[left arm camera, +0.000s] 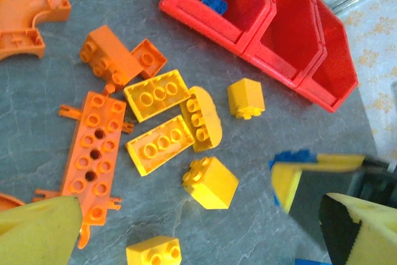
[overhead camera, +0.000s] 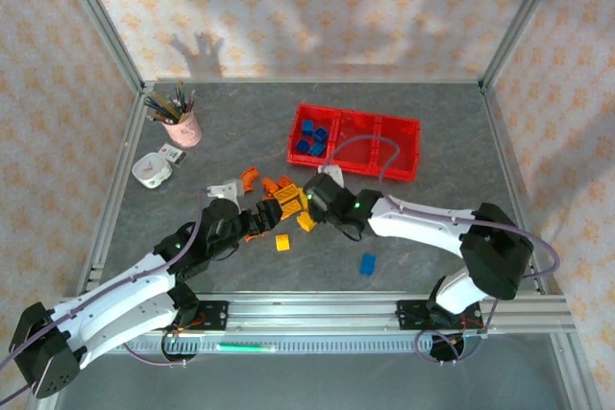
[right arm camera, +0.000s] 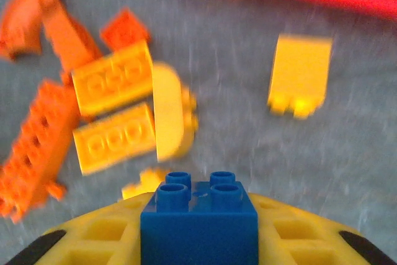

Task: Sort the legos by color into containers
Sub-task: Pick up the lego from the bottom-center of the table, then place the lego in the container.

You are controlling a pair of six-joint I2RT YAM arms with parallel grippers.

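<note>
I am pinching a blue block (right arm camera: 198, 221) between my right fingers (right arm camera: 93, 234), which are sitting narrow against its two sides, with its four studs showing on top in the right wrist view. That view is blurring, but the block is clear of the grey surface (overhead camera: 432, 208). My left fingers (left arm camera: 37, 231) are standing wide apart over the loose pile near the middle of the surface, gripping nothing.

The pile is lying just in front of both arms. In it, a long orange plate (left arm camera: 93, 153) is resting beside two yellow bricks (left arm camera: 156, 94) and a rounded yellow piece (left arm camera: 205, 119), with an orange arch (left arm camera: 28, 13) off to one side. A yellow cube (left arm camera: 245, 98) is sitting apart, nearer the red bins (left arm camera: 282, 69). Several blue legos (overhead camera: 310, 136) are lying in the left compartment. One more blue lego (overhead camera: 367, 263) is lying alone near my right arm.
</note>
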